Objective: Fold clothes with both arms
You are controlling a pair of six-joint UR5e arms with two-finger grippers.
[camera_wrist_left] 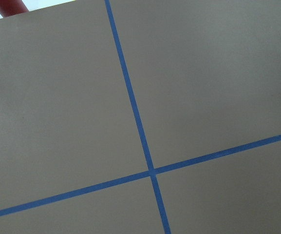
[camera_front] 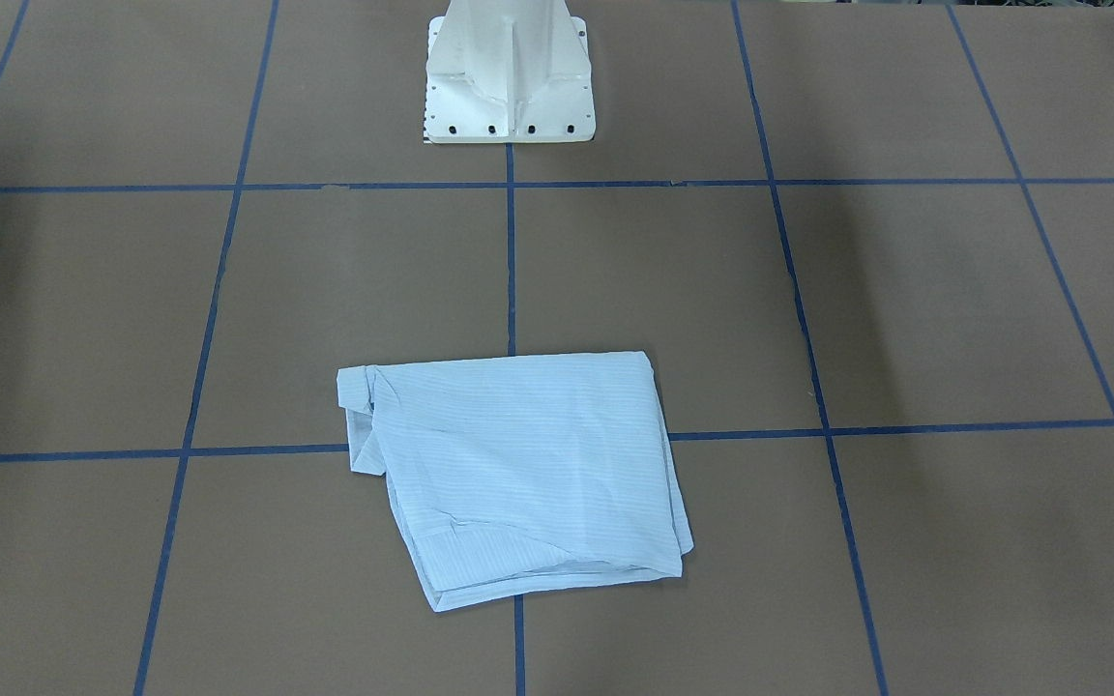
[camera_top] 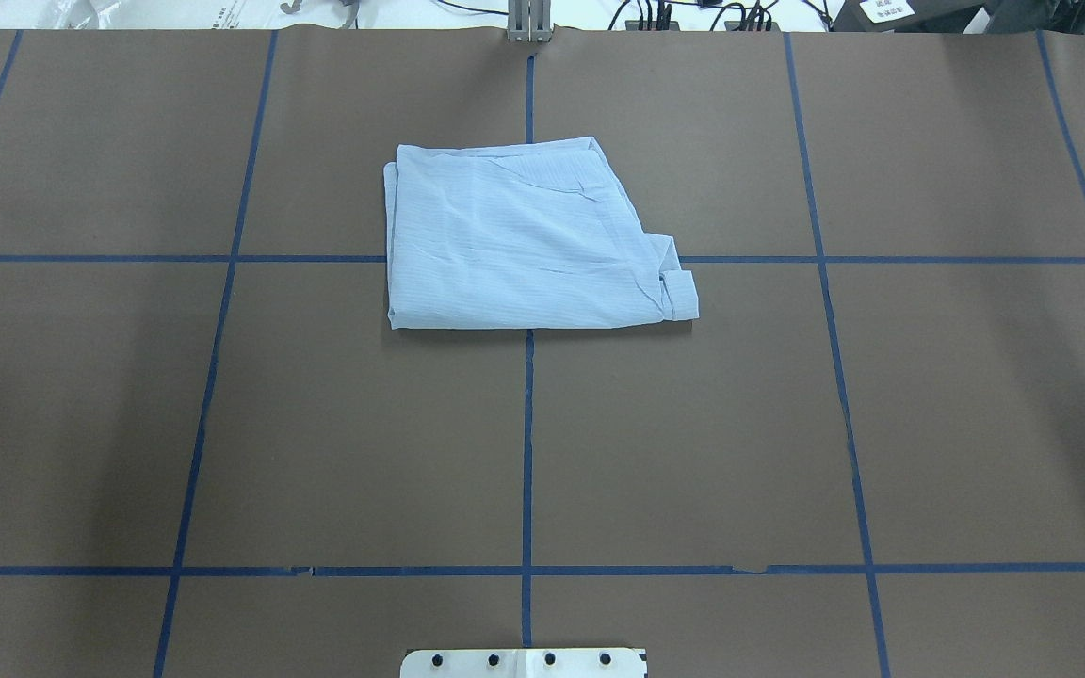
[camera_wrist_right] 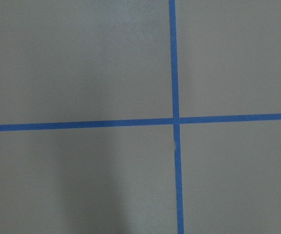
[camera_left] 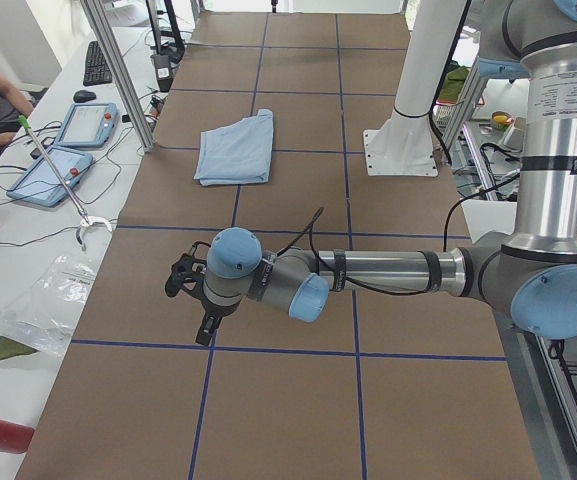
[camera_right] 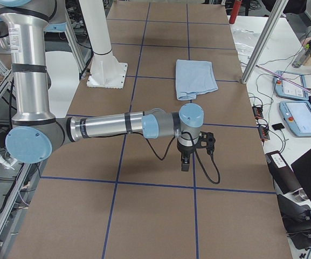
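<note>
**Folded Shirt: Risk of Unfolding**

The shirt (camera_front: 518,464) lies folded mid-table (camera_front: 905,309), well apart from both arms. The left gripper (camera_left: 203,325) and right gripper (camera_right: 186,162) carry nothing; jaw opening cannot be determined. Regrasping the protruding corner (camera_front: 354,387) would likely lift one layer and unfold the stack.

You have bare brown taped table (camera_top: 693,424) on every side of the folded pale blue shirt (camera_top: 524,240). The white pedestal base (camera_front: 509,87) stands well apart, a slanted silver post (camera_left: 116,70) at the table edge near it. The silver-grey left arm (camera_left: 388,272) and right arm (camera_right: 106,127) span the table's ends.
</note>
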